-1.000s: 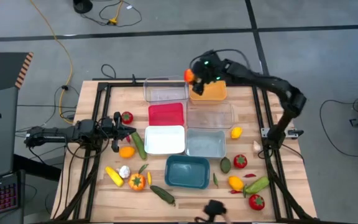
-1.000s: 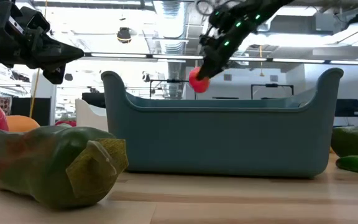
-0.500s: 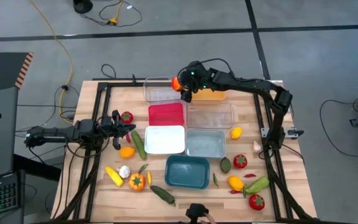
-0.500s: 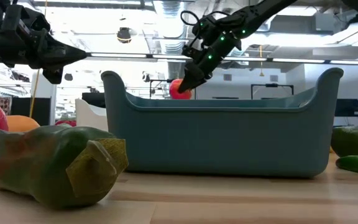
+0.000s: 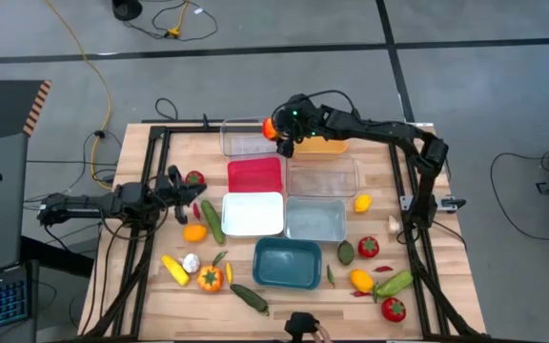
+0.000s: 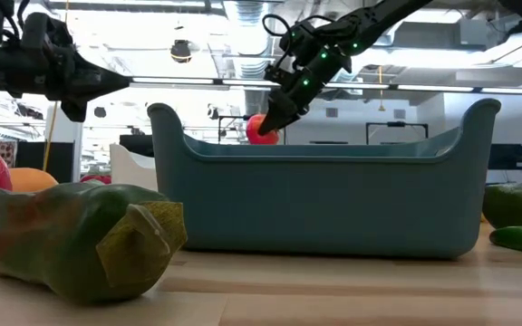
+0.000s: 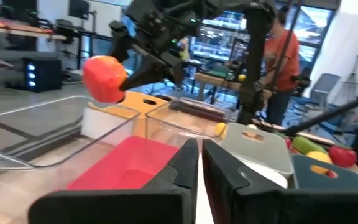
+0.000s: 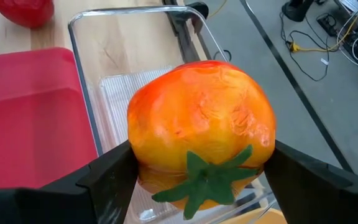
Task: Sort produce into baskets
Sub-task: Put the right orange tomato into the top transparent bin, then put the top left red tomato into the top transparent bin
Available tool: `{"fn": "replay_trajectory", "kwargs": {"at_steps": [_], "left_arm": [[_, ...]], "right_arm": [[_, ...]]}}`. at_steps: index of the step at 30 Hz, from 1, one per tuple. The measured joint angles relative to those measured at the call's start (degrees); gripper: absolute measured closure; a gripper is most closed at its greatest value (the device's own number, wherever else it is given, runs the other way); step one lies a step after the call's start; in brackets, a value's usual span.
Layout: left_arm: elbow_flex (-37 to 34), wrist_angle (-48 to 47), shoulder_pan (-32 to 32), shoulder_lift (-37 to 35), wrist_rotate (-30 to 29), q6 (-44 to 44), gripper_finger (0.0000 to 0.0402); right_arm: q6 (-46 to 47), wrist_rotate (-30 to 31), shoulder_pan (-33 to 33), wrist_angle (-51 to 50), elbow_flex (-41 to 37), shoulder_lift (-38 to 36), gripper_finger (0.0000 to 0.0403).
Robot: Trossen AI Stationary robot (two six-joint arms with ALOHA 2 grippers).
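- Produce item in play: an orange-red tomato (image 8: 201, 134) was held between the right gripper (image 5: 282, 134) fingers, its green calyx turned toward the wrist camera
- Tomato (image 5: 271, 126) was suspended over the clear basket (image 5: 249, 139) at the far side of the table, near that basket's edge toward the orange basket (image 5: 324, 143); in the low view it (image 6: 261, 129) was seen above the teal basket (image 6: 324, 195) rim line
- Red basket (image 5: 254, 175) was located just beside the clear one, on the near side
- Left gripper (image 5: 185, 195) was raised over the table's left, near a red tomato (image 5: 194, 178) and an orange fruit (image 5: 194, 232); its fingers (image 7: 182, 168) were nearly together, with only a thin gap and nothing held
- Remaining produce was noted scattered on the wood: a green cucumber (image 5: 213, 221), corn (image 5: 174, 270), garlic (image 5: 191, 262)
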Motion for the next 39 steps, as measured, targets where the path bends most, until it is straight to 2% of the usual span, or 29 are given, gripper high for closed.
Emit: {"fn": "replay_trajectory", "kwargs": {"at_steps": [8, 13, 19, 23, 28, 33, 39], "left_arm": [[0.64, -0.72, 0.00, 0.00, -4.05, -1.19, 0.0297], [0.78, -0.55, 0.02, 0.00, -5.94, -3.87, 0.0234], [0.88, 1.61, 0.01, 0.01, -6.87, -3.96, 0.0173], [2.93, 2.69, 0.00, 0.02, -9.40, -3.19, 0.0159], [9.64, -0.62, 0.01, 0.38, -13.36, -0.37, 0.0158], [20.07, -14.52, 0.02, 3.80, -18.80, -0.92, 0.0158], [33.00, -33.05, 0.46, 13.59, -22.14, -7.99, 0.0158]], "right_arm": [[0.28, 0.55, 0.04, -0.11, 0.00, 0.00, 0.0007], [1.99, 5.65, 0.42, -0.11, 0.00, 0.00, 0.0013], [2.03, 6.01, 0.34, -0.09, 0.00, -0.01, 0.0009], [0.57, 5.99, 0.63, -0.20, 0.00, -0.07, 0.0008], [-3.00, 6.01, 0.97, -4.45, 3.31, -1.09, 0.0012], [-2.32, 6.09, 1.06, -9.37, 7.40, -2.74, 0.0014], [-1.44, 5.95, 0.87, -12.59, 8.09, -8.80, 0.0014]]}}
